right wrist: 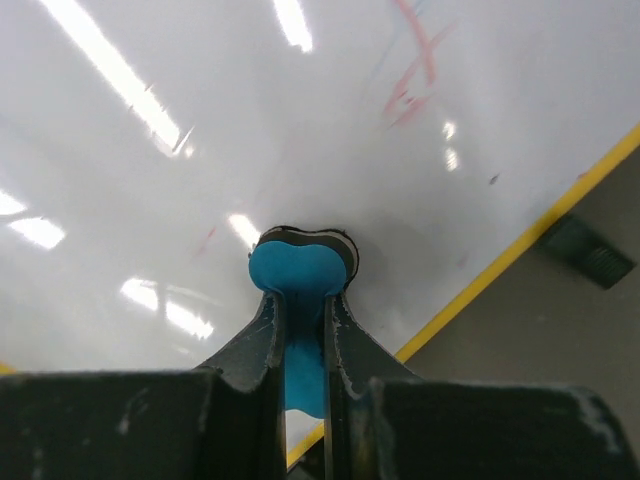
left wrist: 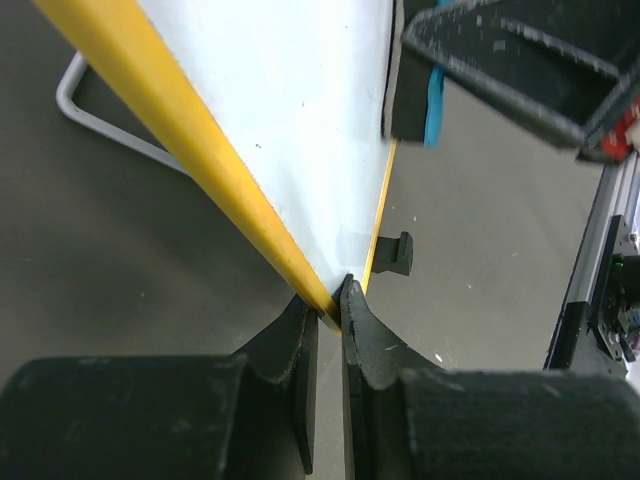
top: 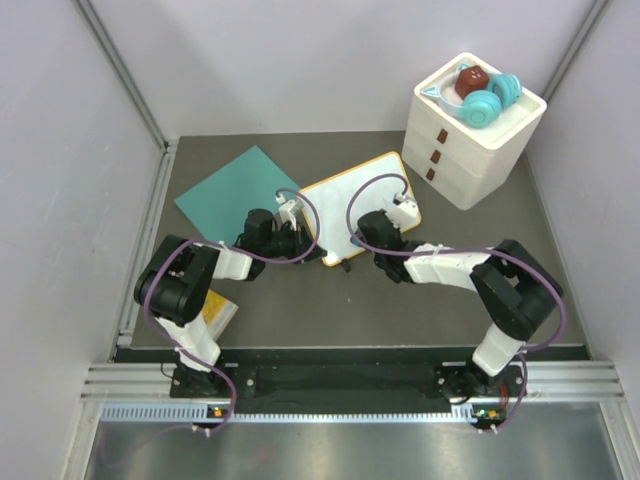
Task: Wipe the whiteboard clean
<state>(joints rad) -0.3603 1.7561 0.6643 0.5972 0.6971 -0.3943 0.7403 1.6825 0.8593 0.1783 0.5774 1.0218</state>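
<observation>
Outstretched left claw [left wrist: 330, 296] tight on whiteboard [left wrist: 290, 120] corner, right claw [right wrist: 303, 300] tight around blue eraser [right wrist: 298, 268].

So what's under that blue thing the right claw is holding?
The whiteboard, glossy white. Faint red marks show farther up; whether any lie beneath the blue eraser is hidden.

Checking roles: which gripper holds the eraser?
The right gripper, shut on the blue eraser against the whiteboard; the left gripper only pinches the board's yellow frame.
</observation>
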